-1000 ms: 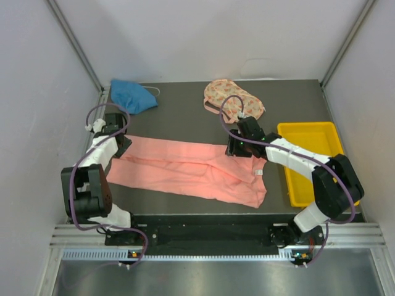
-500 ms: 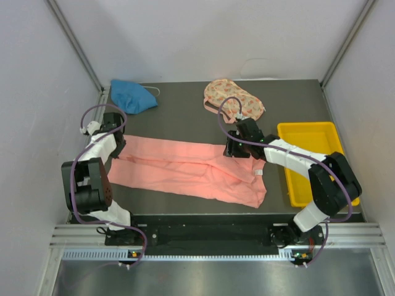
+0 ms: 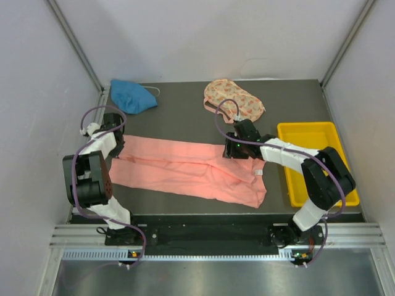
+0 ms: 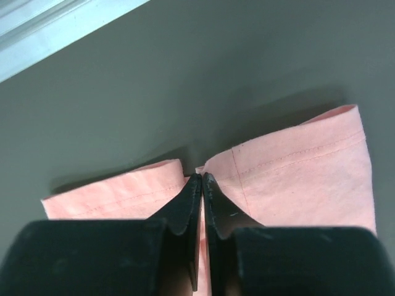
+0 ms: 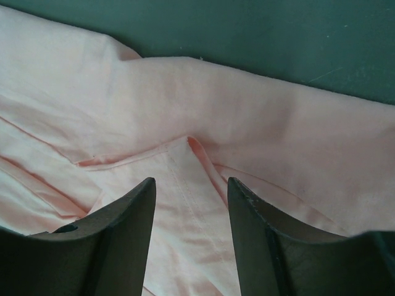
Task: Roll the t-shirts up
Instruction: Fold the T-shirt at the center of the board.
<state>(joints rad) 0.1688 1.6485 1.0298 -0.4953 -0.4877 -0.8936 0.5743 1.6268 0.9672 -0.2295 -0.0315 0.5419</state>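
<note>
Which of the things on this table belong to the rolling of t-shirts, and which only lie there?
For the job: pink t-shirt, left pincer shut on the pink one, right pincer open over it.
Only lying there: yellow tray, blue cloth bag, floral cloth thing.

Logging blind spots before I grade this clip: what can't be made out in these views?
Left wrist: how much of the salmon-pink t-shirt sits inside the shut left end effector; its own fingers cover it.
Right wrist: that shirt's outline, cut off by the frame's sides and bottom.
Top view: any print on the white neck tag, too small.
Top view: part of the yellow bin's floor, under the right arm.
</note>
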